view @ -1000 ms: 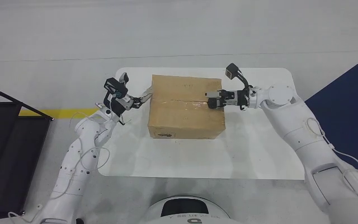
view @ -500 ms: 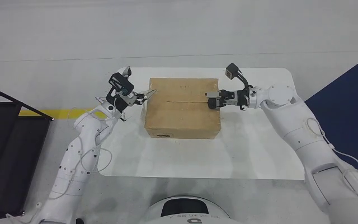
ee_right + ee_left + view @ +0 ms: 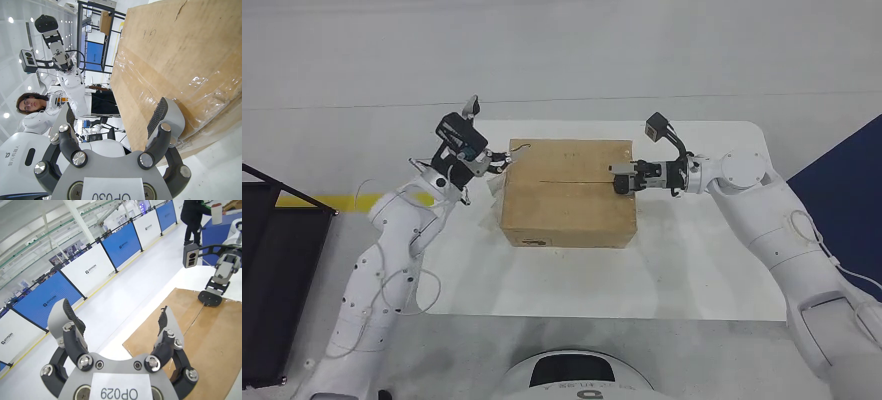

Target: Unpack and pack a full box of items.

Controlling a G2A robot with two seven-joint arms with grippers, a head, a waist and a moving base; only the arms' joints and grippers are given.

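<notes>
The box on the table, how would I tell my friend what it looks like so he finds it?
Start at the white table in front of the robot. The box sits on it, nearer the far edge. It is the one big brown cardboard thing there, with its top flaps shut and shiny clear tape on it.

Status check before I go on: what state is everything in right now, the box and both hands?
cardboard box: closed, flaps down, clear tape peeled off the top seam but still on the right side, upright on the white table.
left hand: open, empty, at the box's far corner on the robot's left.
right hand: open, gripping nothing, one finger pad lying on the box top at the seam's end.
</notes>
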